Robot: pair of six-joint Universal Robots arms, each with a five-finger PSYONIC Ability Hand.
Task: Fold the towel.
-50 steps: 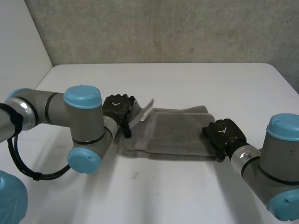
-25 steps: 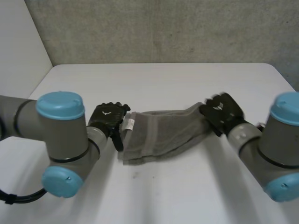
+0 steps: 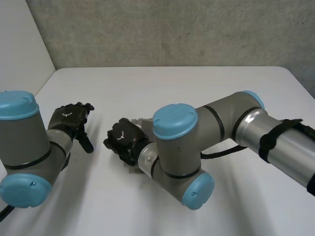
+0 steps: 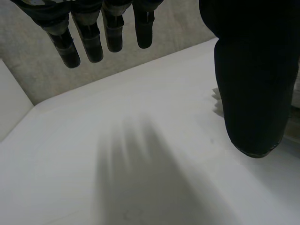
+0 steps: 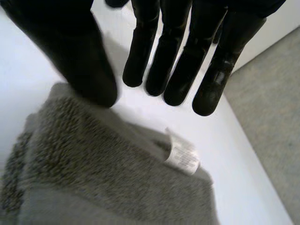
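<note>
The grey towel (image 5: 117, 187) lies folded on the white table (image 3: 206, 83), its white label (image 5: 182, 158) on top near one corner. My right arm reaches across to the left, and my right hand (image 3: 124, 139) hovers over the towel, hiding most of it; a strip of towel (image 3: 142, 121) peeks out behind the hand. In the right wrist view its fingers (image 5: 178, 56) are straight and off the cloth, with the thumb beside the towel's edge. My left hand (image 3: 71, 120) is off the towel to its left, over bare table, fingers (image 4: 89, 33) straight and holding nothing.
A grey wall runs behind the table's far edge. A white wall stands at the far left. My right arm's wrist joints are over the middle of the table.
My right hand carried the towel's right end across to the left, laid it over the other end and let go. My left hand drew back to the left, off the towel.
</note>
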